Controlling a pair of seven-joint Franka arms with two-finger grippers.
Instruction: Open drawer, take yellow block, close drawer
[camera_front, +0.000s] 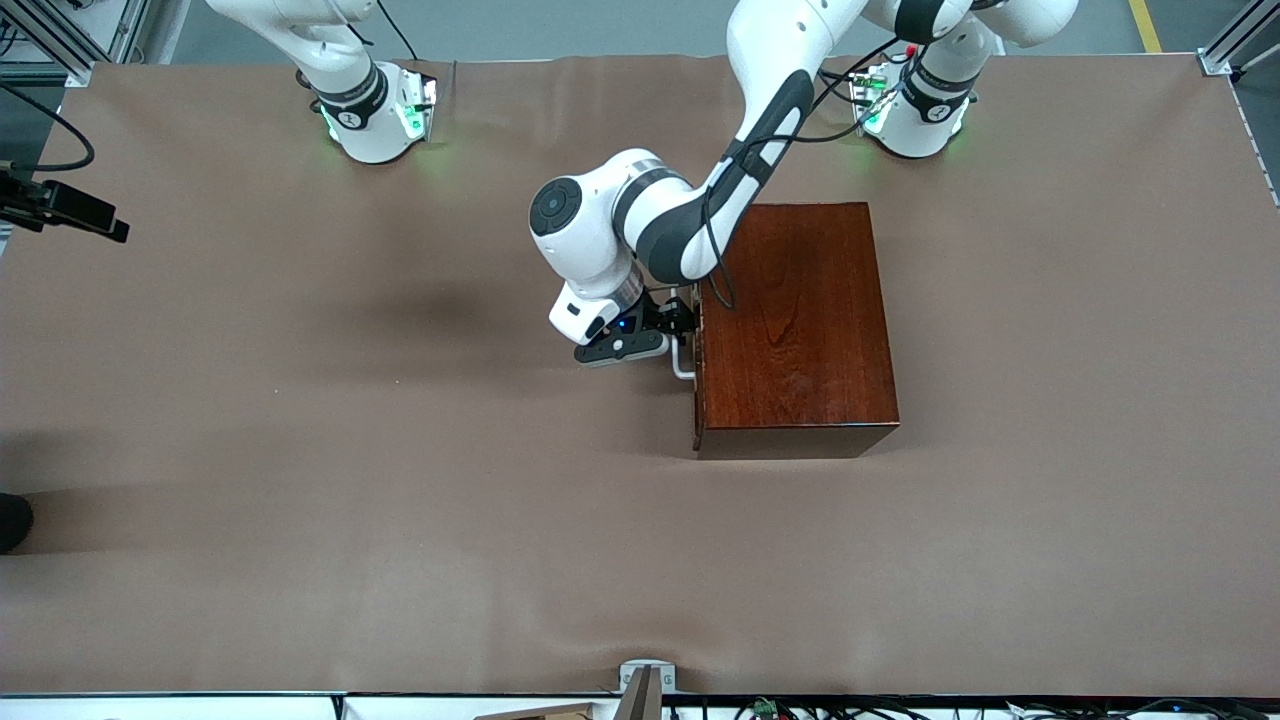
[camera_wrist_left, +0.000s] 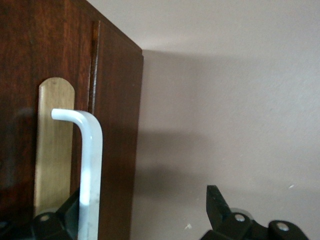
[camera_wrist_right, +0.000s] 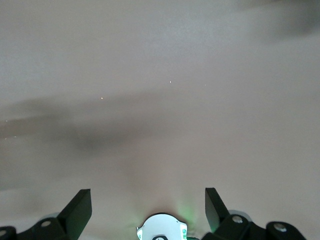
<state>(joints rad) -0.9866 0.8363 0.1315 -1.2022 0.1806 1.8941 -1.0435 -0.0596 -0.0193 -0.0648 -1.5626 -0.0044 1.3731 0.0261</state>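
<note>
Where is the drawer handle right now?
The white handle sits on the front of the closed drawer in the dark wooden box, near the table's middle, with the open left gripper right at it.

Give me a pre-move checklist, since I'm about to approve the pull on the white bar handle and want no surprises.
1. Left gripper at the white U-shaped bar handle of the glossy reddish-brown wooden box: ok, its open fingers stand either side of the bar.
2. Fingers closed on the handle: not ok, one finger stands well clear of it.
3. Drawer shut and ready to pull: ok, its front lies flush with the box.
4. Brown table cover in front of the drawer free of objects: ok.
5. Right gripper out of the way: ok, open, waiting above bare table.
6. Yellow block inside: cannot tell, drawer shut.
</note>
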